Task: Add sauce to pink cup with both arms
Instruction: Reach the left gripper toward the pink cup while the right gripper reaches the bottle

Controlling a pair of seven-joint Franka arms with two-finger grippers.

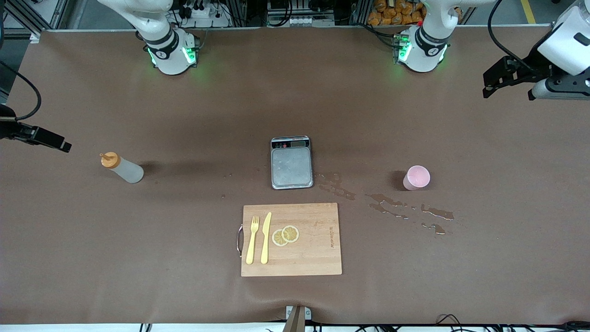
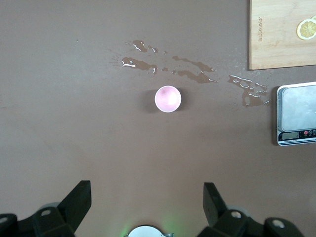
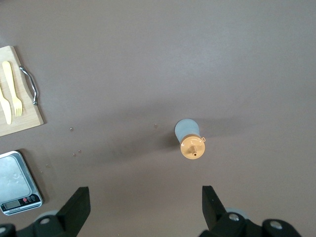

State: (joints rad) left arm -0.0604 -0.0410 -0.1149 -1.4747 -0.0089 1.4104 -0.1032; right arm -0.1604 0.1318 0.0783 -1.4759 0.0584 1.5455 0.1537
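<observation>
Sauce bottle (image 1: 123,168) stands upright on the brown table (image 1: 92,258) toward the right arm's end, long axis vertical and its orange nozzle cap (image 1: 109,159) pointing up, with bare table all around it. Over that end's edge hangs the right end effector (image 1: 44,137), its fingers (image 3: 74,210) spread wide and holding nothing. Mid-table sits a grey kitchen scale (image 1: 291,162), and nearer the front camera a wooden cutting board (image 1: 291,240) carries a yellow fork (image 1: 251,240), a yellow knife (image 1: 266,238) and two lemon slices (image 1: 285,235). Wet puddles (image 1: 392,206) streak the table between the scale and the pink cup (image 1: 416,178), which stands upright, rim up, toward the left arm's end, the spill lying just nearer the camera than the cup. Nothing stands close around the cup. Left end effector (image 1: 502,76) hangs over that end's edge, fingers (image 2: 213,197) wide apart and empty.
</observation>
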